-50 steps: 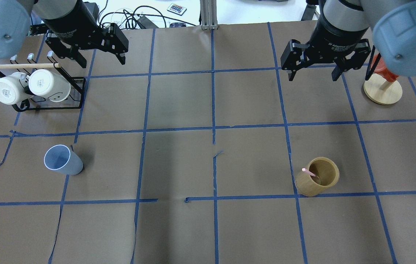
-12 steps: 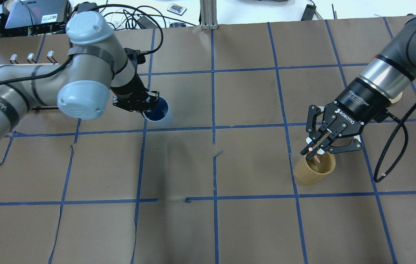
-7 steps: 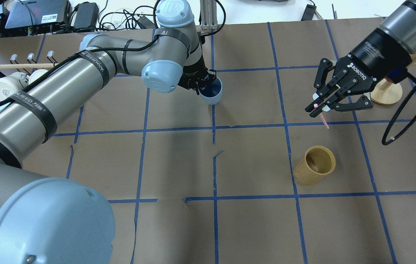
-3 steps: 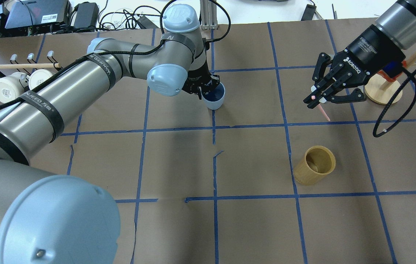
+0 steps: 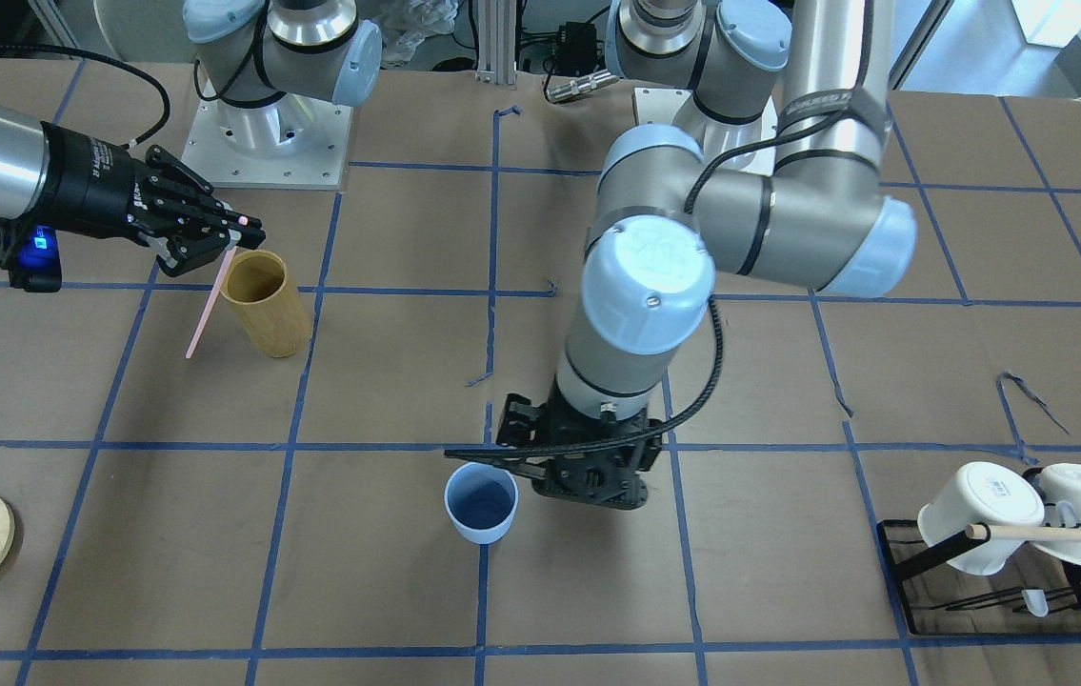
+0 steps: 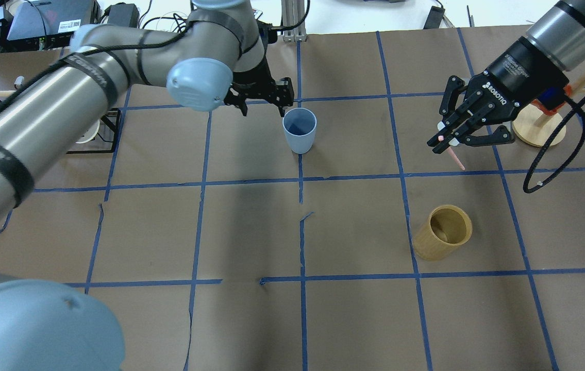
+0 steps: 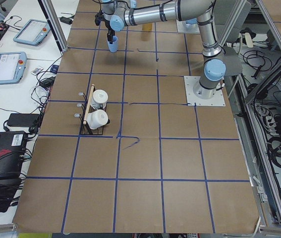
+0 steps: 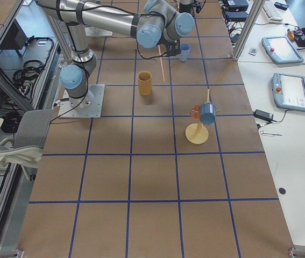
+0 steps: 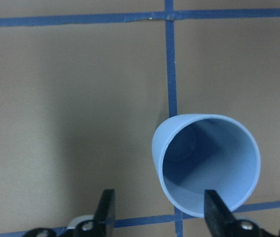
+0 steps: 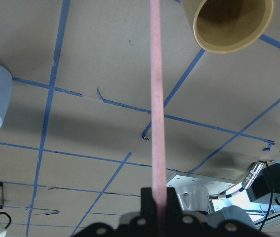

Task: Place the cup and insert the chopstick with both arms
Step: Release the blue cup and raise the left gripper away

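1. Robotics lab, not a home or a shop.
2. Two UR5e arms [image 5: 769,214] bolted to metal base plates [image 7: 219,99] on a tabletop [image 6: 354,319] papered brown and gridded with blue tape [image 6: 349,178].
3. Teach pendants [image 8: 292,91] lying on white side desks [image 8: 297,161].
4. Aluminium extrusion frame [image 6: 288,20] at the tabletop's far edge.
5. Loose cable bundles [image 7: 279,144], boxes of electronics [image 6: 50,20] and a grey office chair [image 8: 23,137] alongside the rig.

Blue cup [image 9: 206,165] stands upright on a tape line [image 9: 169,59], fingers [image 9: 105,210] parted.
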